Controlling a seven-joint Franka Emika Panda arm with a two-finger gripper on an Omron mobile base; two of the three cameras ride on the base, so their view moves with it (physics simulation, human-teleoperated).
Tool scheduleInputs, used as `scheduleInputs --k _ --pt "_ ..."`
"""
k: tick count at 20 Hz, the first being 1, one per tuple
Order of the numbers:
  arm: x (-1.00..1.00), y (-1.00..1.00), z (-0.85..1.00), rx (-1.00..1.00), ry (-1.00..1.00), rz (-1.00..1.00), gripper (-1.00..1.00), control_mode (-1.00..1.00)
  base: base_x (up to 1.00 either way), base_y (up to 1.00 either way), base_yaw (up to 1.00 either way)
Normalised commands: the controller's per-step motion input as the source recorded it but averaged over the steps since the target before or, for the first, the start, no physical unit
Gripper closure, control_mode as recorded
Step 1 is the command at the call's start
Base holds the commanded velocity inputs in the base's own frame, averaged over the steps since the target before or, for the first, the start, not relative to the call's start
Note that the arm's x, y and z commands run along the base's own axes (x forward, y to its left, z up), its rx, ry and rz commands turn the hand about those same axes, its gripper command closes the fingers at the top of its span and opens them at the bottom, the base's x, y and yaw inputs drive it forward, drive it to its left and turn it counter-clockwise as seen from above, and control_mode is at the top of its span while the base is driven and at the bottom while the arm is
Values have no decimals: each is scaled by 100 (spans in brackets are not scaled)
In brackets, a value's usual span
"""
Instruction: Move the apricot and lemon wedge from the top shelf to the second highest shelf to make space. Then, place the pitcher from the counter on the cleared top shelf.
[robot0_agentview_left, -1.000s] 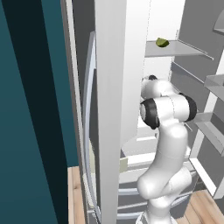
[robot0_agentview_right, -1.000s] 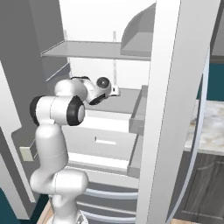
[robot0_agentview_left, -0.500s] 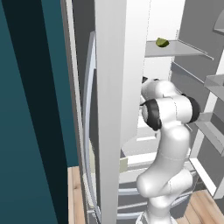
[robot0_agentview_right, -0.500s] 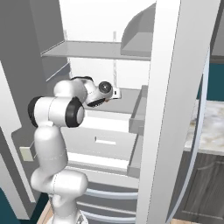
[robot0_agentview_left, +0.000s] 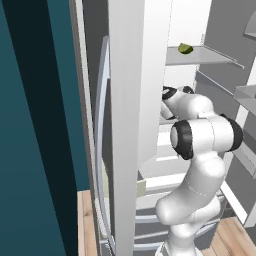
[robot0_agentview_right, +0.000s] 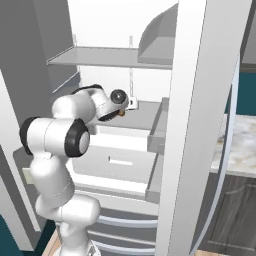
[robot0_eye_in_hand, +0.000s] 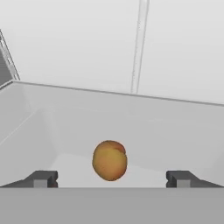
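Observation:
The apricot (robot0_eye_in_hand: 110, 160), small, round and orange-brown, lies on the second highest shelf (robot0_agentview_right: 145, 114) inside the fridge. My gripper (robot0_eye_in_hand: 111, 178) is open, one dark fingertip on each side of the fruit and clear of it. From the right base view the gripper (robot0_agentview_right: 127, 106) reaches in over that shelf, with the apricot (robot0_agentview_right: 121, 113) just at its tip. The lemon wedge (robot0_agentview_left: 185, 48), yellow-green, sits on the top shelf (robot0_agentview_left: 202, 56) above the arm. The pitcher is out of view.
A white fridge door pillar (robot0_agentview_left: 127, 125) stands close on the arm's left. Another pillar (robot0_agentview_right: 192, 130) stands on its right. Drawers (robot0_agentview_right: 117, 162) sit below the shelf. The marbled counter (robot0_agentview_right: 235, 145) lies beyond the right pillar.
The jaws have gone from half shut to wide open, letting go of the apricot on the shelf. The arm has shifted only slightly.

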Motion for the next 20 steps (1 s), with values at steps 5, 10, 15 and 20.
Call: scheduleInputs --k 5,10,15,20 --pt "-72 -27 79 -1 0 0 -100 -100 0 0 0" --pt "-74 -23 61 -4 0 0 -100 -100 0 0 0" --pt "-58 -24 60 -4 0 0 -100 -100 0 0 0" --pt "-31 -19 54 -4 -2 0 -100 -100 0 0 0"
